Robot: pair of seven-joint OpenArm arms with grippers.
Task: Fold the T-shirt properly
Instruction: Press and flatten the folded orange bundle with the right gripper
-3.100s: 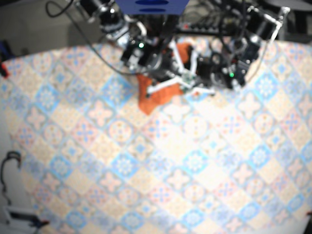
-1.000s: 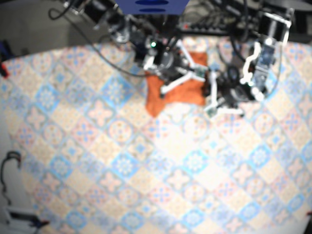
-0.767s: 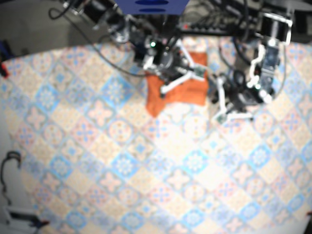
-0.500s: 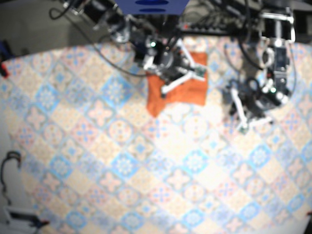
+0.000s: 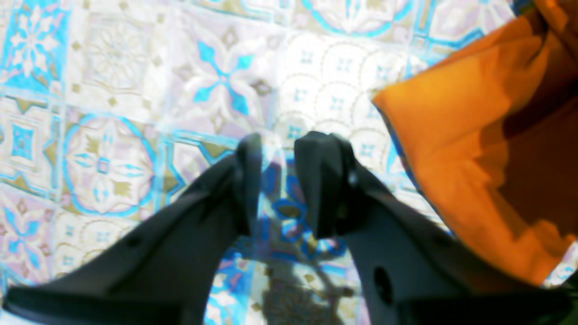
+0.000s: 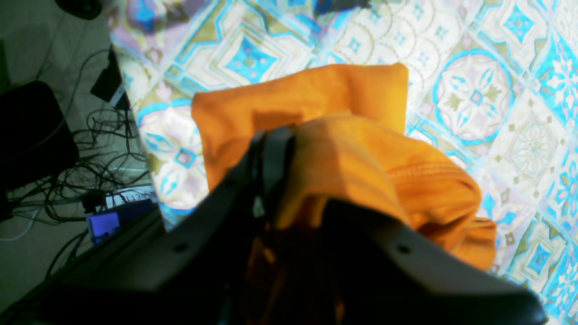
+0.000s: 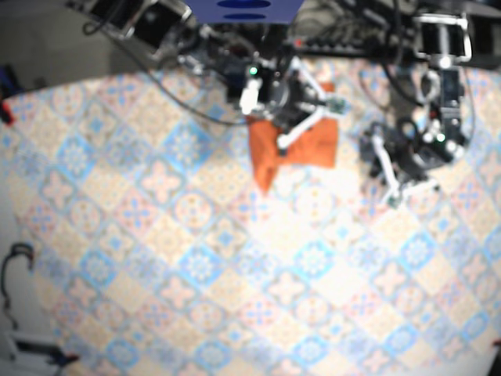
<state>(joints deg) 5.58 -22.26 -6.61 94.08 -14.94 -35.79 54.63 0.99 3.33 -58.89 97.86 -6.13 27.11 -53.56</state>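
The orange T-shirt lies bunched at the back middle of the tiled tablecloth. My right gripper sits over it. In the right wrist view that gripper is shut on a raised fold of the T-shirt, and cloth hides its right fingertip. My left gripper hangs over bare cloth to the right of the shirt. In the left wrist view the left gripper has a narrow gap between its fingers and holds nothing. The T-shirt's edge lies to its right.
Past the table's back edge are tangled cables and a blue device on the floor. Arm bases and wiring crowd the back of the table. A cable loop lies off the left edge.
My left gripper has drawn away from the shirt, to the right and toward the front. The right gripper and the shirt have shifted a little to the right.
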